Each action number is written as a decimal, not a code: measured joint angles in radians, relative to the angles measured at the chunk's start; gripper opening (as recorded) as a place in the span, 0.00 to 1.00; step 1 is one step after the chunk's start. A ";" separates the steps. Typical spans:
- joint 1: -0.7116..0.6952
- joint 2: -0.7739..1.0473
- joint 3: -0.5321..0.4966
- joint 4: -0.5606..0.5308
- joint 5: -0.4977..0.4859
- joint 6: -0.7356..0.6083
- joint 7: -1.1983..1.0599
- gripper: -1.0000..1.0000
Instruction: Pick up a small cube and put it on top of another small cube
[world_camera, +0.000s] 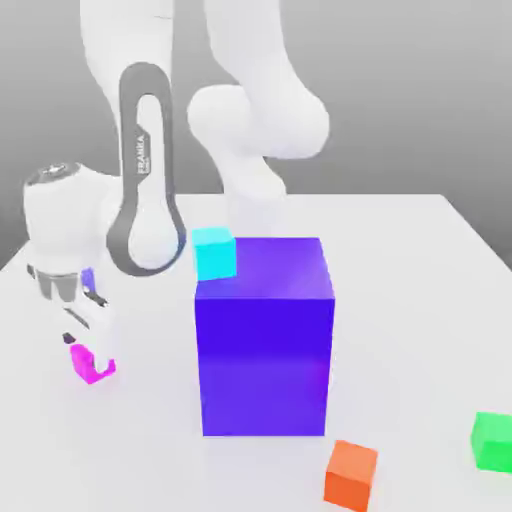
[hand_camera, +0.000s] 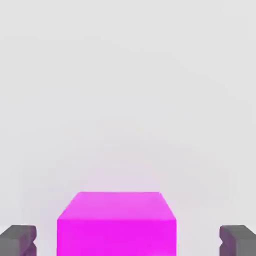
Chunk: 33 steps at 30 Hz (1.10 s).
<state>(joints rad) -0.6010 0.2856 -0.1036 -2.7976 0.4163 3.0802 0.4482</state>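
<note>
I see my hand (world_camera: 84, 345) spread wide, gripping nothing, fingers (hand_camera: 20, 240) flanking the pink cube (hand_camera: 116, 224) on the surface (world_camera: 420, 300), left of the blue block (world_camera: 265, 350) in the exterior view. The green cube (world_camera: 493, 440) sits right of the block.

We see bare table (world_camera: 440, 300) around the green cube (world_camera: 492, 440); the big blue-violet block (world_camera: 265, 340) stands between, orange cube (world_camera: 351, 474) at its five o'clock.

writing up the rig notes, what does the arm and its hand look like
The arm is glossy white with rounded, bulbous links. One link carries a dark grey oval band with small white FRANKA lettering. The hand is white with a dark cap on top, and its fingertips are dark grey blocks.
</note>
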 joint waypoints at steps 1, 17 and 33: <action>-0.018 0.010 0.021 0.001 0.009 0.008 -0.006 0.00; 0.150 -0.125 -0.202 -0.018 -0.192 -0.093 0.137 0.00; 0.246 -0.258 -0.226 0.045 -0.477 -0.238 0.291 0.00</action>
<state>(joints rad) -0.3548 0.0279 -0.3295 -2.7522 -0.0604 2.8423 0.7393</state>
